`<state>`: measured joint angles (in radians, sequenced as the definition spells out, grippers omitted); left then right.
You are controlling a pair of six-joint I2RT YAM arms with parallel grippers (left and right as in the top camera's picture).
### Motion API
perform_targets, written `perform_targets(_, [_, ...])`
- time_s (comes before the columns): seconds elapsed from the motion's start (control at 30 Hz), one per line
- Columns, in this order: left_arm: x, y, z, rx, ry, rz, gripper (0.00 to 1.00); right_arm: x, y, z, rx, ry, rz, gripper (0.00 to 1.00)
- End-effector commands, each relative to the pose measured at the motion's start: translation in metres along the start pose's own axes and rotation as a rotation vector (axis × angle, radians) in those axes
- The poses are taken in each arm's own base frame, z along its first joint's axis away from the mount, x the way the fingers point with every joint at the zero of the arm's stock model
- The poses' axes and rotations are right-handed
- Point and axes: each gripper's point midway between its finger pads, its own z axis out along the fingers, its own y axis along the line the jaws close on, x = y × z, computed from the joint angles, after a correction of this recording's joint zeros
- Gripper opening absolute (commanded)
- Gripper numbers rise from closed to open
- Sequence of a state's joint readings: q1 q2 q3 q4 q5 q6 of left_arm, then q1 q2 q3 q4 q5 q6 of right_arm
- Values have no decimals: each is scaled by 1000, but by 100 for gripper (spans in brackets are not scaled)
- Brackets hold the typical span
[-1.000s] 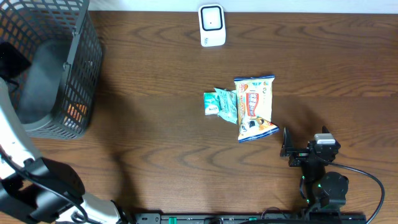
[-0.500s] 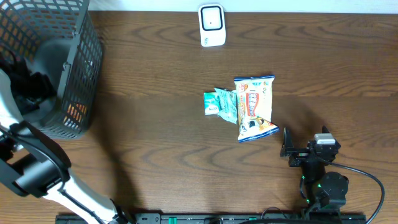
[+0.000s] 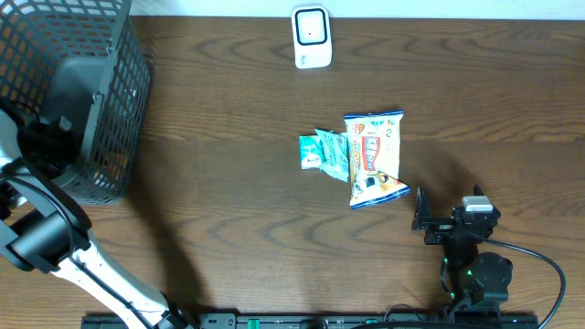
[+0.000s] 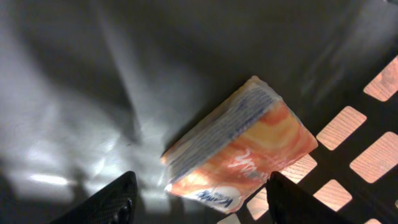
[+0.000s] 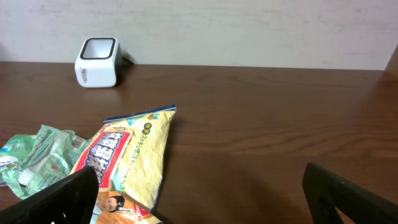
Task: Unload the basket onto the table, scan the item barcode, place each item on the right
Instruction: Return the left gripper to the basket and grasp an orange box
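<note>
In the left wrist view an orange and white soft pack (image 4: 249, 149) lies tilted on the dark floor of the black mesh basket (image 4: 373, 87). My left gripper (image 4: 200, 194) hangs open just above it, and the fingers (image 4: 115, 202) stand wide on either side of the pack's near edge without touching it. Overhead, the left gripper (image 3: 50, 137) is down inside the basket (image 3: 123, 82). The white barcode scanner (image 3: 311, 37) stands at the table's far edge. My right gripper (image 3: 448, 208) rests open near the front right, nothing between its fingers (image 5: 68, 196).
A yellow snack bag (image 3: 375, 157) and a crumpled green packet (image 3: 324, 153) lie side by side mid-table, just ahead of the right gripper. The snack bag (image 5: 134, 155), the green packet (image 5: 34, 155) and the scanner (image 5: 96, 62) also show in the right wrist view.
The left arm has swung round at the table's left edge and brought its gripper down into the basket. The right arm and the packets on the table have not moved.
</note>
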<state>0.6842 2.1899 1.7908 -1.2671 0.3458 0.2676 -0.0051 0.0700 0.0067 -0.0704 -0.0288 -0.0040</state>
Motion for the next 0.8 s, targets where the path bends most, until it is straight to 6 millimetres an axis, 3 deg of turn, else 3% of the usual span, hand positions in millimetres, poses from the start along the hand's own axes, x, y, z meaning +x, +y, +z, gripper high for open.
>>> perform_targets(0.0, [6,-2,20,49,48,18,65,1,-1,0,5,1,11,99])
perform_targets(0.2, [8,6,36,35,67,13,64,1,-1,0,5,1,11,99])
perform_targets(0.37, [8,6,38,34,63,11,33,1,-1,0,5,1,11,99])
perform_targets(0.43, [4,7,37,31,50,-22,13,1,-1,0,5,1,11,99])
perform_targets(0.5, [-1,7,34,27,34,-53,8,1,-1,0,5,1,11,99])
perform_targets(0.63, [-11,2,12,19,-17,-114,7,1,-1,0,5,1,11,99])
perform_targets(0.77, [-21,-15,-34,36,-149,-130,7,1,-1,0,5,1,11,99])
